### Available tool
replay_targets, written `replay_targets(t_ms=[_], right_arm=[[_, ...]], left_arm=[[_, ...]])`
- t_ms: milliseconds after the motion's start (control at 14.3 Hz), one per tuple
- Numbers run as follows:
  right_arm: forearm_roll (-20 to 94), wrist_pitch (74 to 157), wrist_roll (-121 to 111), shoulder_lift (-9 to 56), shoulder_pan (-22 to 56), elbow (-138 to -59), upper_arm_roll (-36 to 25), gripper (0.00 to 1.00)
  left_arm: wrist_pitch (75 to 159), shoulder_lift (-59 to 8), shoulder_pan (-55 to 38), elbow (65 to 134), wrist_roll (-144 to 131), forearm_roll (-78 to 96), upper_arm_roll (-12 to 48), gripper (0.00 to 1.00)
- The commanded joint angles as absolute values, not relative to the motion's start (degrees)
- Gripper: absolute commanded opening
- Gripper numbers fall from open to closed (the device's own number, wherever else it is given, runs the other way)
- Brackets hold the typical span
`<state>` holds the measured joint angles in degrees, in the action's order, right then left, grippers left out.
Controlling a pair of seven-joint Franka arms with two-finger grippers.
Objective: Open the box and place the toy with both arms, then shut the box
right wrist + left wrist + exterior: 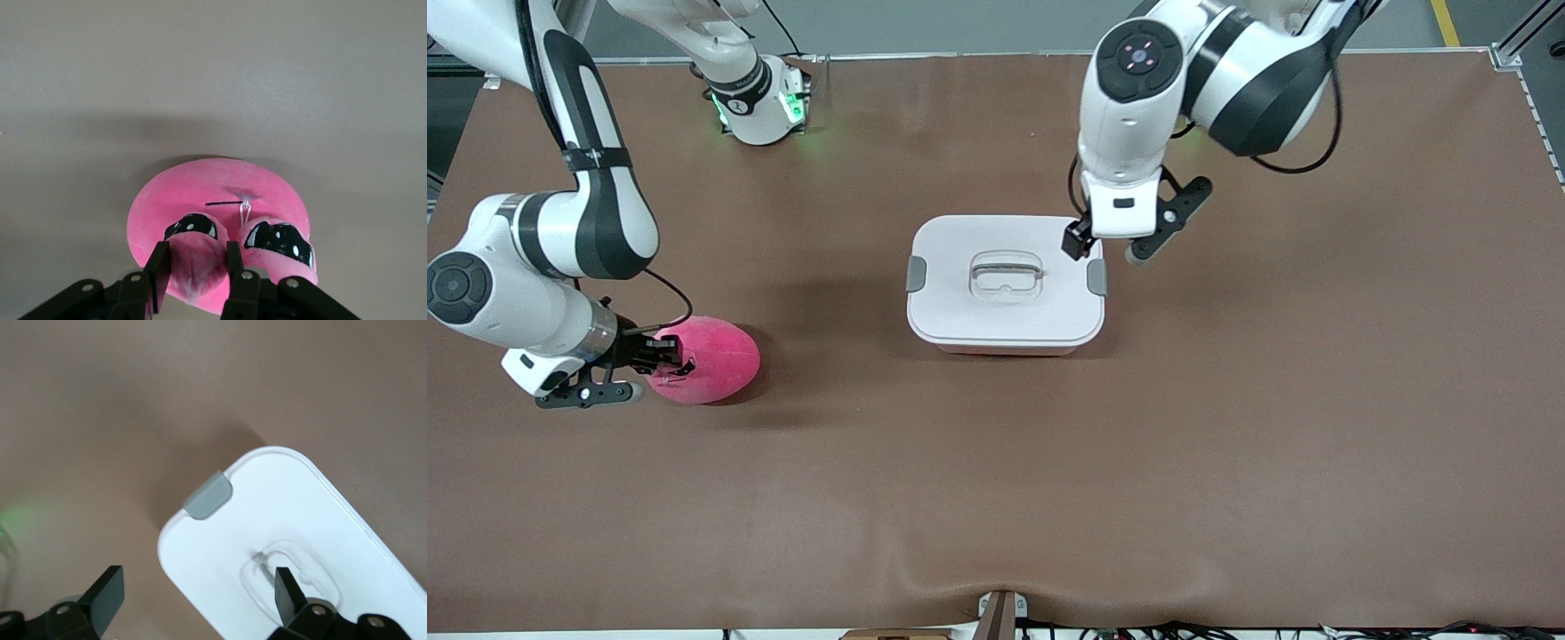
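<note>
Over at the right arm's end of the desk [1227, 462], the right gripper [665, 354] is down at the pink plush toy [710, 359], which lies on its side on the brown surface, well apart from the box and a little nearer the front camera than it. The right wrist view gives the close-up: the two black fingers [157, 273] are drawn in narrow and pinch the toy's small snout [193, 263] between them, with one black eye mark between the fingers and the other to the right of the grip, and a thin black line and a white thread loop just above them. The toy's body looks to be resting on the desk, its shadow tight beneath it. In the middle of the desk sits the pale pink box [1005, 342], its white lid [1005, 293] on and flat, a grey clip [915, 273] at the right arm's end and another grey clip [1096, 277] at the left arm's end, the recessed handle [1007, 272] in the centre. The left gripper [1080, 242] hangs over the lid's corner by the left arm's clip, at the edge of the box farther from the front camera. From the left wrist view its fingers [105, 597] stand wide apart with nothing between them, one over the bare desk beside the box and the other over the lid near the handle recess [287, 570], while the grey clip [209, 495] at the left arm's end of the lid shows close by.
</note>
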<state>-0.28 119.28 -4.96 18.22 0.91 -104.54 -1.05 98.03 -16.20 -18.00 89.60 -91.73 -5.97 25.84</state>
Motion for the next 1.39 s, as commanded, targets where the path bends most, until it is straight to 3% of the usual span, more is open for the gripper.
replay_targets(t_ms=[0, 70, 348, 557, 697, 836, 1324], right_arm=[[-0.9, 118.7, -4.3, 18.0, 1.1, -104.8, -1.0, 0.42], [-0.9, 118.5, -4.3, 18.0, 1.1, -104.8, -1.0, 0.37], [-0.7, 118.0, -4.4, 17.9, 0.9, -104.7, -1.0, 0.00], [-0.7, 116.8, -4.9, 17.7, 1.0, -104.2, -1.0, 0.00], [-0.8, 115.9, -5.0, 17.3, 1.1, -103.5, -1.0, 0.00], [-0.8, 114.4, -5.0, 17.3, 1.1, -102.4, -1.0, 0.00], [-0.9, 107.9, -8.3, 17.0, 0.6, -97.7, -1.1, 0.00]], left_arm=[[100.8, -19.1, -20.1, 88.6, -98.9, -8.3, 25.8, 0.98], [101.6, -19.9, -20.3, 88.6, -101.4, -9.7, 25.9, 0.97], [105.2, -21.8, -22.2, 88.6, -110.3, -10.0, 25.8, 0.97], [107.5, -22.9, -22.8, 88.6, -116.2, -10.0, 25.8, 0.96], [109.0, -23.5, -23.0, 88.6, -119.6, -10.0, 25.8, 0.79], [110.2, -24.3, -24.0, 88.6, -123.4, -10.0, 25.8, 0.76], [113.8, -27.3, -26.9, 88.9, -140.5, -13.5, 25.8, 0.75]])
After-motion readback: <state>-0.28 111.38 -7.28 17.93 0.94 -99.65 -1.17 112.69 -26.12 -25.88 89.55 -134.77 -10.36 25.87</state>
